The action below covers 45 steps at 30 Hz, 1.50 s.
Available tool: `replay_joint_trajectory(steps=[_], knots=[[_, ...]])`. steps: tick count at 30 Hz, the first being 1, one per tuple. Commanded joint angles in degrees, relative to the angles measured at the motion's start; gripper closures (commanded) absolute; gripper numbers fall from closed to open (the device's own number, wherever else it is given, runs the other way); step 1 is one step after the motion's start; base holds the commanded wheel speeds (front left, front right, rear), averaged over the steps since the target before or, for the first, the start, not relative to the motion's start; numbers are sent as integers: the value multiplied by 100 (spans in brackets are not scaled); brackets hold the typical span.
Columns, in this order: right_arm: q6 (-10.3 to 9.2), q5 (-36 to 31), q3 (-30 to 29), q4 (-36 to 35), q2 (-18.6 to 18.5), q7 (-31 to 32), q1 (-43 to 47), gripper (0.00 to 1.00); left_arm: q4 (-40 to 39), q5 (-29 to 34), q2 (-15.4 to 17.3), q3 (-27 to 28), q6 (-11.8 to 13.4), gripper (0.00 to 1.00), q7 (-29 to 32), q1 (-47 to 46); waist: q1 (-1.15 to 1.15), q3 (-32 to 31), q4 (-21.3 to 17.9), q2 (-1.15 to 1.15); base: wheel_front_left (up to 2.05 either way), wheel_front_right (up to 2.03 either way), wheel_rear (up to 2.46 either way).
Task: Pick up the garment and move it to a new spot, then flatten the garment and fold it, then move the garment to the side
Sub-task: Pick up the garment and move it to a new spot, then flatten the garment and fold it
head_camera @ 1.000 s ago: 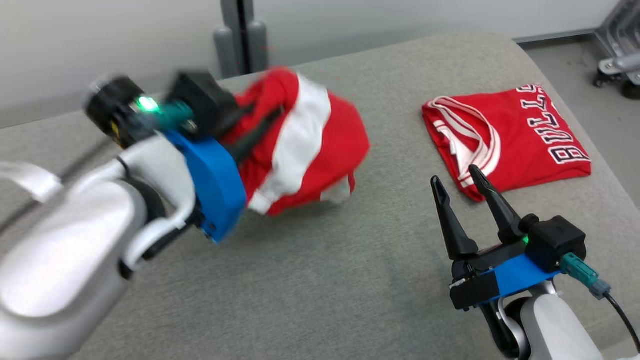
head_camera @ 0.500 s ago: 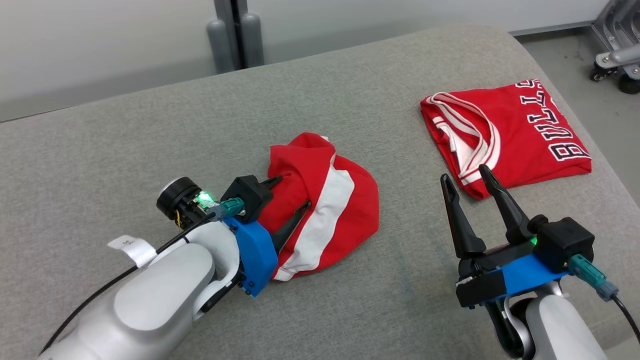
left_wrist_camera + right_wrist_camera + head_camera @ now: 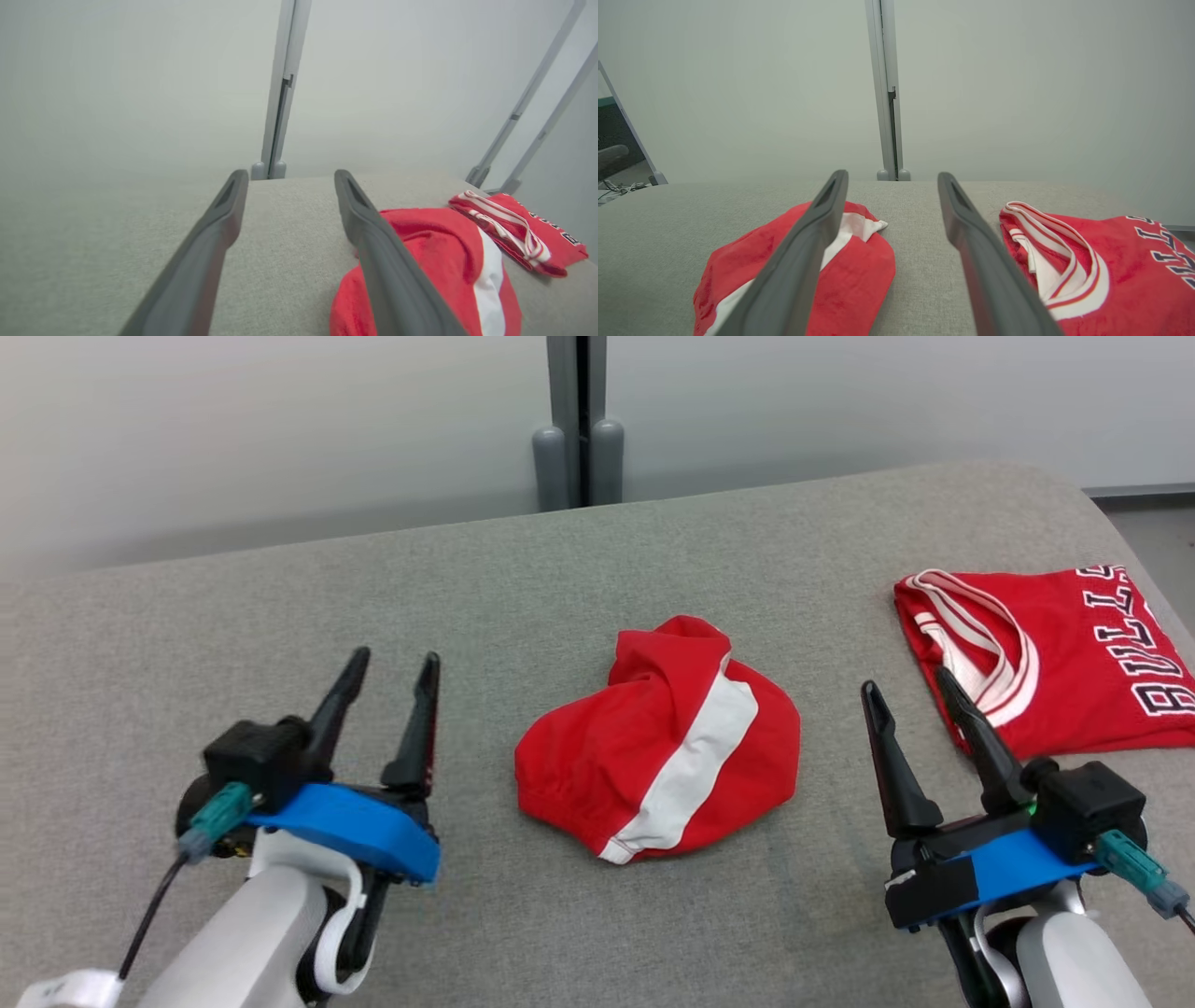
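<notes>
Basically, crumpled red garment (image 3: 653, 756) lies on grey surface (image 3: 560, 569) between left gripper (image 3: 395, 656) and right gripper (image 3: 906, 679), both spread, empty; folded jersey (image 3: 1074, 653) just beside right gripper.

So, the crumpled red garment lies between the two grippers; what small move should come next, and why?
Probably lower the left gripper and right gripper onto opposite edges of the garment to spread it: it lies bunched between them, and both are open, empty.
</notes>
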Motion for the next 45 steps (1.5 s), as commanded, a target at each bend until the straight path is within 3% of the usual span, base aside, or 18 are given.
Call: replay_joint_trajectory(steps=[1, 4, 8, 19, 31, 40, 44, 45], knots=[[3, -25, -42, -22, -27, 28, 116, 0, -268, 184, -40, 404, 113, 0, -35, 261, 0, -28, 69, 0, 0, 0, 0], [3, -30, -117, -43, -13, 77, 256, 0, -767, 648, -161, 1255, 259, 0, -34, 1016, 0, -112, 203, 0, 0, 0, 0], [3, -32, -171, -38, 0, 144, 442, 0, -1159, 1217, -413, 2093, 218, 0, -36, 1815, 0, -224, 309, 0, 0, 0, 0], [3, -14, -244, 117, 22, 264, 693, 0, -1239, 2067, -761, 3005, -84, 0, -38, 2818, 0, -435, 361, 0, 0, 0, 0], [3, -22, -237, 138, 66, 278, 699, 0, -1134, 2418, -1106, 3184, -434, 0, -38, 2831, 0, -415, 405, 0, 0, 0, 0], [3, -8, -172, 163, 112, 227, 613, 0, -1141, 2533, -1182, 3207, -459, 0, -39, 2668, 0, -311, 387, 0, 0, 0, 0], [3, -23, -117, 168, 118, 218, 525, 0, -1144, 2652, -1177, 2930, -627, 0, 59, 2440, 0, -227, 359, 0, 0, 0, 0], [3, -18, -83, 175, 118, 210, 491, 0, -1080, 2700, -1216, 2676, -782, 0, 207, 2314, 0, -176, 331, 0, 0, 0, 0]])
